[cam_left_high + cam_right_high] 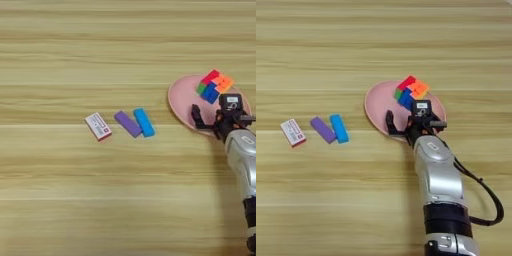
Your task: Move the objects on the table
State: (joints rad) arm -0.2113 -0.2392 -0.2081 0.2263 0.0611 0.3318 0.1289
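Note:
A round pink plate (378, 102) lies right of the table's (75, 60) middle. A small multicoloured puzzle cube (411, 91) rests on the plate's far part. My right gripper (402, 121) hovers over the plate's near rim, just in front of the cube, open with nothing between its black fingers (389, 123). Further left on the wood, a purple bar (128, 124) and a blue bar (144, 122) lie side by side. A small white-and-red box (98, 126) sits left of them.
My silver forearm (438, 175) comes in from the bottom edge, with a black cable (491, 200) looping on its right. Bare wood stretches across the far and near parts of the table.

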